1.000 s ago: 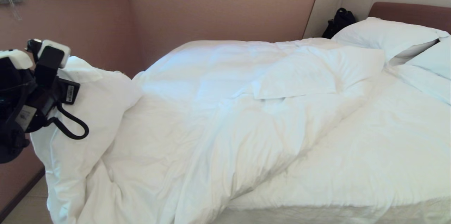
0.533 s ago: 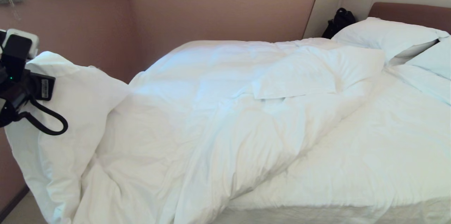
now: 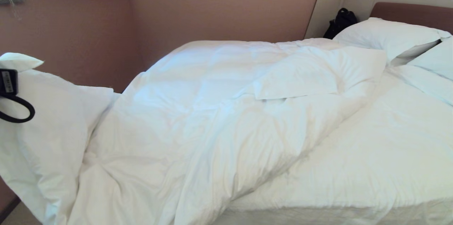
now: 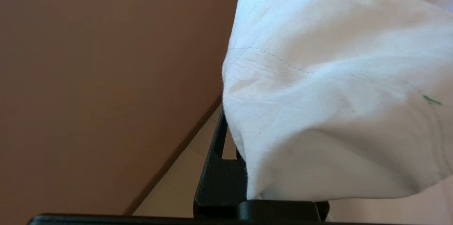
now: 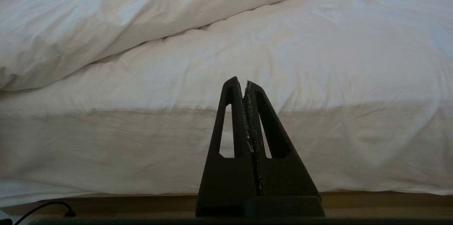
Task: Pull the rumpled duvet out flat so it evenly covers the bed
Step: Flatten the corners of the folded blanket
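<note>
Item 1, L gripper [image 4: 244, 168]: jaws clamped tight on a corner of the duvet [image 3: 198, 119]; in the head view only its cable loop and label show at the far left edge, w/ the lifted corner draped beside it; I judge the fold between the fingers to be thin cotton cover only, so a hard pull may slip it free, or drag cover w/o filling.

Item 2, R gripper [image 5: 247, 87]: parked low at the near side of the bed [image 5: 226, 147], fingers pressed together, holding nothing; not in the head view.

Item 3, duvet proper: bunched diagonally from near-left to mid-bed; a flap is folded over near the pillows [image 3: 389, 35]; much of it hangs off the left side towards the floor. Risks, as I read them: more pull leftward takes weight off the bed and the lot slides down; one-corner pull twists rather than flattens; far edge may snag.

Item 4, fitted sheet [image 3: 375, 154]: bare on the near-right part of the mattress, lightly creased; soft, gives no anchor.

Item 5, room, far: pinkish wall [image 3: 219, 5] close along the far side; brown headboard [image 3: 414, 12] in a beige surround; black bag [image 3: 340, 22] by it; warm strip light above; dark skirting, pale floor on the left.
</note>
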You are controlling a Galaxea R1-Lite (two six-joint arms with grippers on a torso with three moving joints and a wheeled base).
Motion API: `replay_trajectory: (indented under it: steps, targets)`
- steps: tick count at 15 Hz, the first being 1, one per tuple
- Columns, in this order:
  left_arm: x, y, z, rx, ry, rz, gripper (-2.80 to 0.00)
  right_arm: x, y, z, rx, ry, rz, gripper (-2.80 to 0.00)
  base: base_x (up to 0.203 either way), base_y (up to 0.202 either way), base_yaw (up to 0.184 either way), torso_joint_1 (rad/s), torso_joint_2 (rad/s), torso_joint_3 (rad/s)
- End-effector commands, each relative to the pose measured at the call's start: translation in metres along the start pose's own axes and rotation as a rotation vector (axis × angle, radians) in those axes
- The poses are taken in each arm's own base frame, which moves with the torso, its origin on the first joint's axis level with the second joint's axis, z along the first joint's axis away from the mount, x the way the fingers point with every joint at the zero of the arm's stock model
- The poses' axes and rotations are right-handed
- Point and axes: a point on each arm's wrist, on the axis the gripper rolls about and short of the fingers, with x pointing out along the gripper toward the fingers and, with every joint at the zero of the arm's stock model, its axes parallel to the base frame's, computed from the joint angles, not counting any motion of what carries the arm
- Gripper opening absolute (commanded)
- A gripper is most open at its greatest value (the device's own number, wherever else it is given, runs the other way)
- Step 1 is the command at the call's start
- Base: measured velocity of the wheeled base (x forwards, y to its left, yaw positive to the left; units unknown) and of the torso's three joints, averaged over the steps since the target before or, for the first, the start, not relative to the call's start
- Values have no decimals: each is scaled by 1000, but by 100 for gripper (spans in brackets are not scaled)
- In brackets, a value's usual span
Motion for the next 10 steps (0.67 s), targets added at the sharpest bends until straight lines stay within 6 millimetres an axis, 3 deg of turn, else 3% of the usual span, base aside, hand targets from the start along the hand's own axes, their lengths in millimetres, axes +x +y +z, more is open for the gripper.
replay_trajectory:
  steps: [1, 5, 10]
  targets:
    - [6, 17, -3, -4, 16, 63, -280, 0, 0, 0, 0, 1, 1, -280, 0, 0, 0, 0, 0, 0]
    - [19, 37, -14, 22, 64, 139, -280, 0, 0, 0, 0, 0, 1, -280, 0, 0, 0, 0, 0, 0]
    - [21, 38, -19, 43, 80, 141, -280, 0, 0, 0, -1, 1, 1, -280, 0, 0, 0, 0, 0, 0]
